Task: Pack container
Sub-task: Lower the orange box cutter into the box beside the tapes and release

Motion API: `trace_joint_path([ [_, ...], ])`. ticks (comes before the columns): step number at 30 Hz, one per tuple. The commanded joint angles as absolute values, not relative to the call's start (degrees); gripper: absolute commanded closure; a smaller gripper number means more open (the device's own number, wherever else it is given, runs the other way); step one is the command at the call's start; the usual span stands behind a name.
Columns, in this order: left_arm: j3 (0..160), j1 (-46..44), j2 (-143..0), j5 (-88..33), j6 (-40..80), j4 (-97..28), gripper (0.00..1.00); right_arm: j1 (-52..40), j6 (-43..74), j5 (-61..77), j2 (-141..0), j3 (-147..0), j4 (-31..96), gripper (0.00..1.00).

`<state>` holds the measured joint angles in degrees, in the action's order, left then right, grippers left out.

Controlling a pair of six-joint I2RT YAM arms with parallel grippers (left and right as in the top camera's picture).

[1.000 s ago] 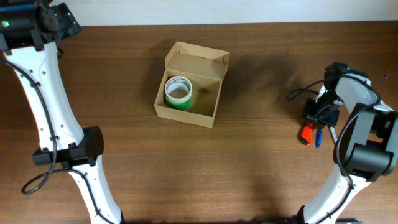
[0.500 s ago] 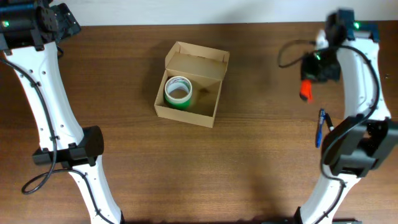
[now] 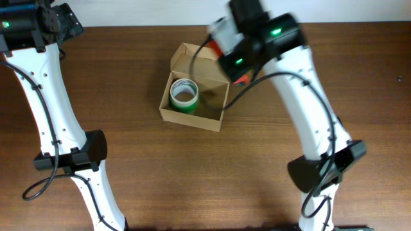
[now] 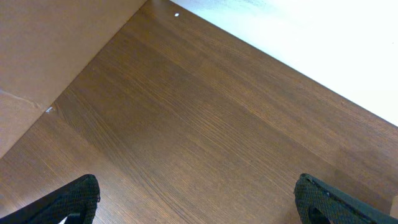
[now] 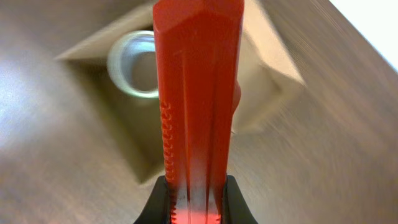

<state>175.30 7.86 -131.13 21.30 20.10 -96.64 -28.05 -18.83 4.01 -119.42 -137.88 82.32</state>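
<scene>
The container point(image 3: 194, 87) is a tan cardboard box with its flap lid standing open, left of centre on the table. A green tape roll point(image 3: 184, 95) lies in its left half. My right gripper point(image 5: 196, 200) is shut on a red utility knife point(image 5: 199, 93), and it hovers over the box's right side. The knife's tip point(image 3: 241, 81) shows under the right wrist point(image 3: 252, 40). In the blurred right wrist view, the container point(image 5: 264, 87) and tape roll point(image 5: 134, 62) lie below the knife. My left gripper point(image 4: 199, 205) is open over bare wood, holding nothing.
The left arm point(image 3: 38, 22) stands at the far left corner, well away from the box. The brown wooden table point(image 3: 128, 186) meets a white edge point(image 3: 128, 13) at the back. The right arm's links point(image 3: 314, 128) cross the table's right half.
The right arm has swung from the table's right edge leftward to above the box, carrying the red knife. The left arm has not moved.
</scene>
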Motion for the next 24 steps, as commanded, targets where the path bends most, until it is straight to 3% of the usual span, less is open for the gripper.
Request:
trace_joint_path([
  [1, 175.15, 8.05, -130.37, 21.89, 19.62, -96.64, 0.00, -32.58, -28.95, 4.32, -120.16, -138.76, 82.28, 0.96],
  [24, 175.15, 8.05, -130.37, 21.89, 19.62, -96.66, 0.00, -35.94, -36.67, 7.07, -133.56, -138.43, 82.11, 0.96],
])
